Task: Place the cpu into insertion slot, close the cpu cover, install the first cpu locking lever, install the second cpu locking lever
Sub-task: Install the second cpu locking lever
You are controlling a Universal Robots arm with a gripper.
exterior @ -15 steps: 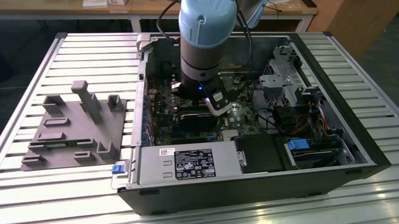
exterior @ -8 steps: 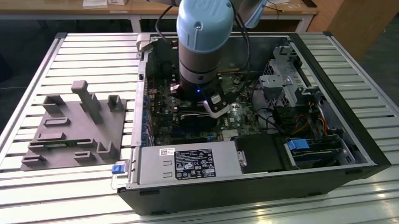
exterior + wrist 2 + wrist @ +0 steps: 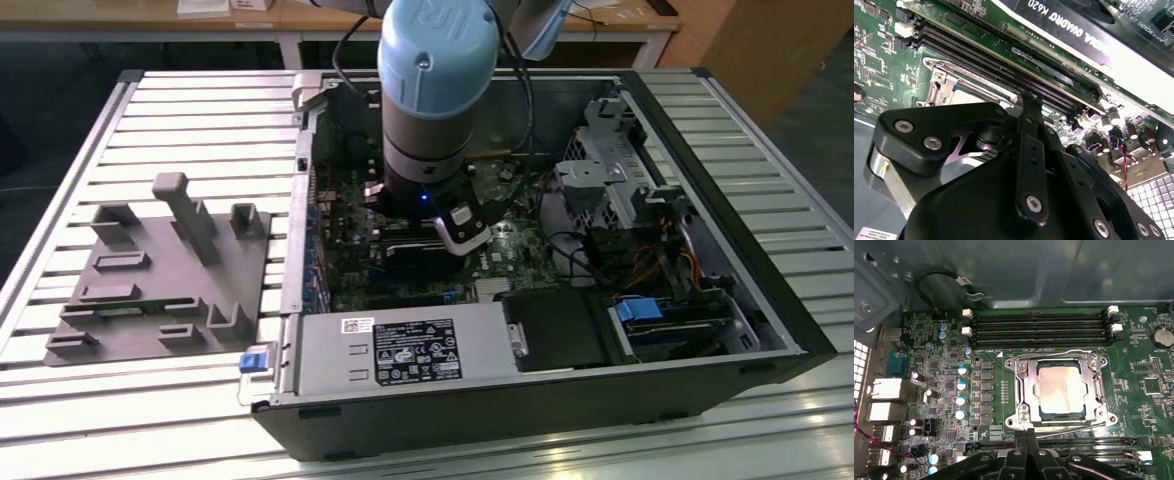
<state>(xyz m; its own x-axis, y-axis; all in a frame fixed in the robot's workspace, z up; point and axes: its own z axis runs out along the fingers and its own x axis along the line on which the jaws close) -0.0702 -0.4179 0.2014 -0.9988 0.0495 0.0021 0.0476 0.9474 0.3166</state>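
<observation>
While the cpu lies flat in the insertion slot, we see the cpu cover folded down over it, its silvery frame ringing the chip's pale copper-pink face. Thin wire levers run along two sides of the cover: one on the side toward the memory slots, the other on the side toward our jaws. Our gripper hangs just beside that nearer edge of the cover, jaws pressed together into one narrow black tip, holding nothing; whether the tip touches the lever we cannot tell. In the exterior view the arm reaches down into the open computer case, which lies on the slatted counter beside a grey fixture.
</observation>
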